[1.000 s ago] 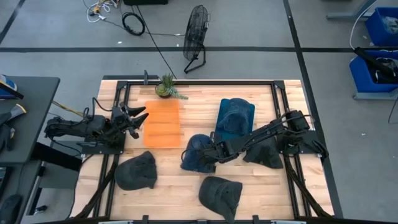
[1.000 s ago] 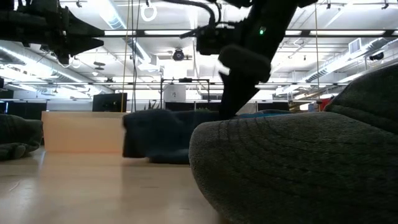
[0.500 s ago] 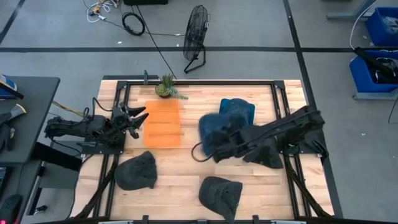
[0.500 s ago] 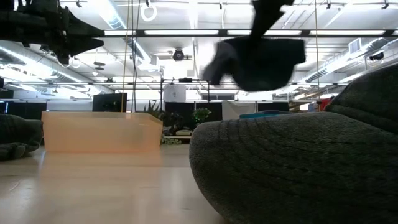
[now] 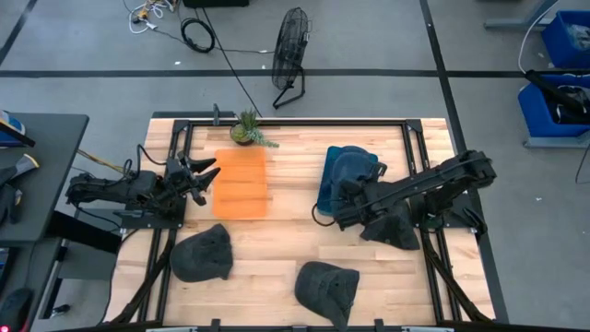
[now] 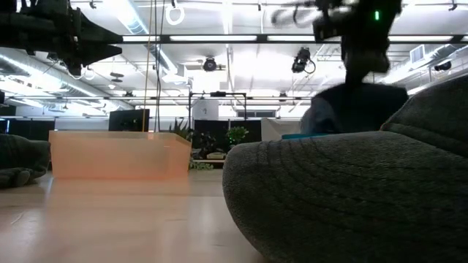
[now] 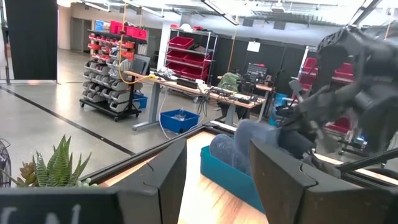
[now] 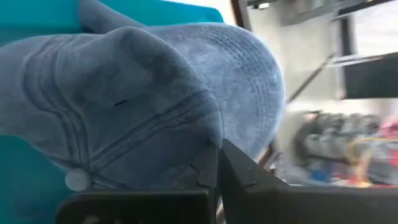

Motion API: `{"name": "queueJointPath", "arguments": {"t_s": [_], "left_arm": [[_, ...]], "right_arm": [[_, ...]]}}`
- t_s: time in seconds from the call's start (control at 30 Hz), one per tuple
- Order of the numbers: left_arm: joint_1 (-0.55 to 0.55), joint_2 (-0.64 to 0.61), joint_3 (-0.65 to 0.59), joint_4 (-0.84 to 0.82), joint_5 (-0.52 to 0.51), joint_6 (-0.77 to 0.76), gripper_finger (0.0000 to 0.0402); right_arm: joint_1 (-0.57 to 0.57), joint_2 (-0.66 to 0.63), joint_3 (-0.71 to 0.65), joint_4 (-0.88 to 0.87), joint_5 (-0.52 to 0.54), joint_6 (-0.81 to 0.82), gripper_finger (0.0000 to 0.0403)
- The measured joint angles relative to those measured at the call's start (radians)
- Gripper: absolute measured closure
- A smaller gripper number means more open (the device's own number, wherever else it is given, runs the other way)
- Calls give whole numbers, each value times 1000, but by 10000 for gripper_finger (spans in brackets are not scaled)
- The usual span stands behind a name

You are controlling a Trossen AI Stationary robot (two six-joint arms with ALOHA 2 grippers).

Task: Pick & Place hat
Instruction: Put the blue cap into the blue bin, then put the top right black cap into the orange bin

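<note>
A blue denim hat is held by my right gripper over the teal bin on the table's right half. The right wrist view fills with the hat's crown, and the shut fingers are at its edge. In the low view the hat shows blurred above the bin's rim. My left gripper waits open at the table's left side beside the orange bin, touching nothing. My right gripper pinches the blue hat between its two fingers at the crown's lower edge. The fingers come slanting down from the table's right side. The hat is lifted over the teal bin, crown toward the far edge; whether it touches the bin, I cannot tell.
Three dark grey hats lie on the wood: one near left, one near the middle, one under the right arm. The middle one fills the low view's foreground. A small plant stands at the far edge.
My right gripper has lifted the blue hat off the table's middle. It has carried the hat up and toward the right and far edge, until the hat is over the teal bin. The gripper has stayed shut on the hat.
</note>
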Motion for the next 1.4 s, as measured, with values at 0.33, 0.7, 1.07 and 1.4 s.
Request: {"name": "queueJointPath", "arguments": {"t_s": [0.33,0.7,1.07,1.4], "left_arm": [[0,0,0,0,0,0,225],[0,0,0,0,0,0,225],[0,0,0,0,0,0,225],[0,0,0,0,0,0,225]], "right_arm": [[-101,0,-192,386,-195,-131,401],[-101,0,-175,339,-262,-92,340],[-99,0,7,102,-262,-138,241],[-99,0,234,-2,-255,-137,206]]}}
